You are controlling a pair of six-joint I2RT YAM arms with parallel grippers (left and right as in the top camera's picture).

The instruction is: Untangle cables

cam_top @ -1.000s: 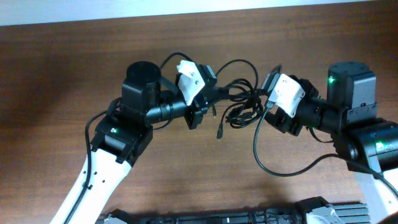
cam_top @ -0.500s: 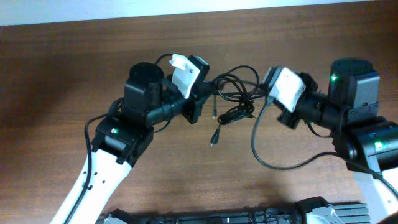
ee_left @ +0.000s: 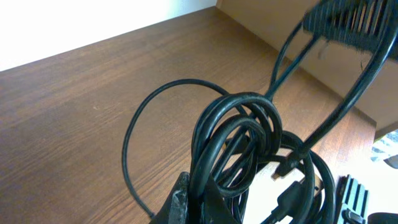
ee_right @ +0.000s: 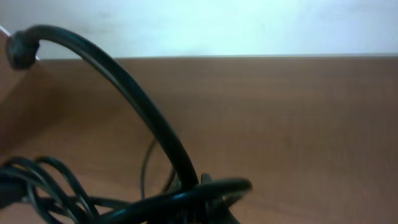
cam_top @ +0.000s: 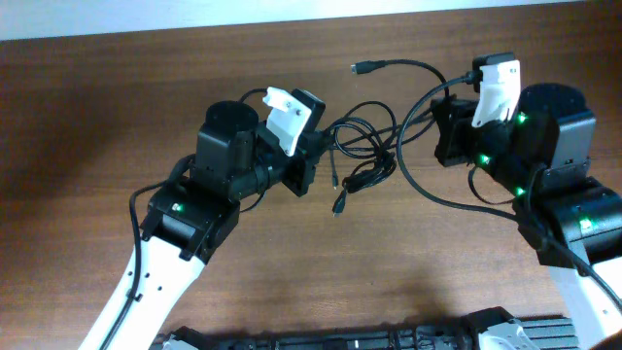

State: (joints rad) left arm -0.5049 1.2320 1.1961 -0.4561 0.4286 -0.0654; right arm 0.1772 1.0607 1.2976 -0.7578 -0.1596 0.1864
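Observation:
The cables point(cam_top: 367, 146) are thin black cords looped in a bundle that hangs between both arms above the brown table. My left gripper point(cam_top: 319, 148) is shut on the bundle's left side; in the left wrist view the loops point(ee_left: 239, 134) rise straight out of the pinched fingertips point(ee_left: 181, 198). My right gripper point(cam_top: 439, 124) is shut on one strand. That strand arcs up and back to a small plug point(cam_top: 358, 67), and it crosses the right wrist view as a thick black curve point(ee_right: 134, 99) above the gripper point(ee_right: 210, 198). Another plug point(cam_top: 338, 205) dangles below the bundle.
The wooden table point(cam_top: 97, 117) ends at a pale wall along the back point(cam_top: 292, 8). A thick black arm wire point(cam_top: 428, 194) loops below the right wrist. Black equipment lies along the front edge point(cam_top: 389, 340).
My right gripper went from open to shut on a strand, turned and swung back to the right, drawing that strand and its plug out of the bundle. The left gripper kept its hold, shifting slightly.

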